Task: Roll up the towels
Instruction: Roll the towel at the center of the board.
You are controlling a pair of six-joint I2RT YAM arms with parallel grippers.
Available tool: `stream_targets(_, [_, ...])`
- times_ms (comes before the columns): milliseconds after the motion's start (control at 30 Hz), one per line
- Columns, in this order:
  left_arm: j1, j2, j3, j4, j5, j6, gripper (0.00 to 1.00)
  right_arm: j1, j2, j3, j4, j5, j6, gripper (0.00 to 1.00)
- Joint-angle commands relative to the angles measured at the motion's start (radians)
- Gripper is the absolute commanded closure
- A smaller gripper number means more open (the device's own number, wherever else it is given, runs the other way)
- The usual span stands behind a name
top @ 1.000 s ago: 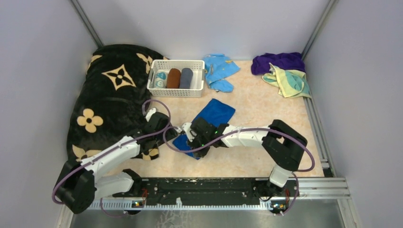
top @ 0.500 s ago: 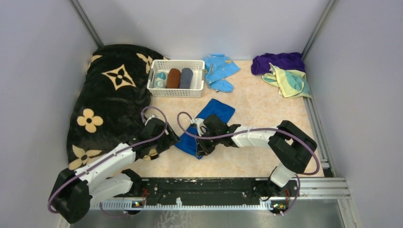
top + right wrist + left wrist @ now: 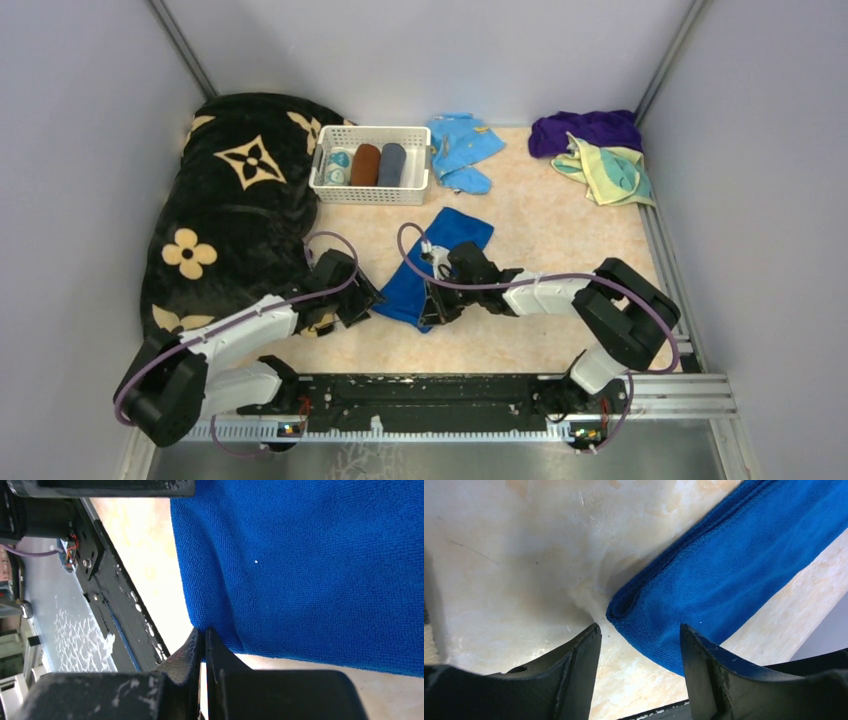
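The royal blue towel (image 3: 445, 245) lies mid-table, its long axis running near-left to far-right. The right gripper (image 3: 204, 632) pinches its near edge. The left gripper (image 3: 639, 642), jaws spread, faces the folded corner just ahead.

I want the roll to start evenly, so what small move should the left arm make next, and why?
Probably ease the left gripper forward and close it on the folded corner of the blue towel. Its jaws stand open just short of that corner, while the right gripper is shut on the towel's near end.
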Motion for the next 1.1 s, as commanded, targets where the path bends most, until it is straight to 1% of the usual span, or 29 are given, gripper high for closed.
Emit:
stream_targets(0, [-0.008,0.032,-0.006,0.057,0.0,-0.046,0.38,-0.037,-0.041,-0.021,0.112,-0.04,0.05,1.0])
stream_targets(133, [-0.007,0.052,0.013,0.055,-0.035,-0.031,0.51,-0.056,-0.038,-0.04,0.126,-0.045,0.06,1.0])
stream_targets(300, [-0.007,0.093,0.052,0.044,-0.052,-0.002,0.65,-0.078,-0.038,-0.063,0.157,-0.062,0.084,1.0])
stream_targets(367, [-0.007,0.094,0.063,0.033,-0.067,0.011,0.67,-0.09,-0.035,-0.069,0.164,-0.067,0.092,1.0])
stream_targets(400, [-0.007,0.089,0.068,0.026,-0.077,0.018,0.65,-0.098,-0.033,-0.07,0.169,-0.071,0.097,1.0])
stream_targets(433, [-0.007,0.079,0.071,0.017,-0.085,0.029,0.62,-0.106,-0.028,-0.071,0.172,-0.076,0.099,1.0])
stream_targets(567, [-0.007,0.023,0.076,-0.013,-0.114,0.072,0.36,-0.14,-0.005,-0.064,0.158,-0.085,0.101,1.0])
stream_targets(600, [-0.007,0.009,0.074,-0.021,-0.111,0.082,0.31,-0.145,0.003,-0.062,0.157,-0.09,0.099,1.0])
stream_targets(667, [-0.007,-0.028,0.065,-0.038,-0.106,0.1,0.25,-0.153,0.022,-0.053,0.154,-0.1,0.098,1.0])
stream_targets(800, [-0.007,-0.125,0.021,-0.061,-0.083,0.127,0.21,-0.163,0.055,-0.042,0.148,-0.11,0.104,1.0])
stream_targets(967, [-0.008,-0.243,-0.028,-0.09,-0.053,0.143,0.21,-0.177,0.065,-0.052,0.151,-0.111,0.123,1.0])
stream_targets(1067, [-0.007,-0.28,-0.066,-0.052,-0.017,0.169,0.21,-0.186,0.067,-0.057,0.148,-0.107,0.128,1.0])
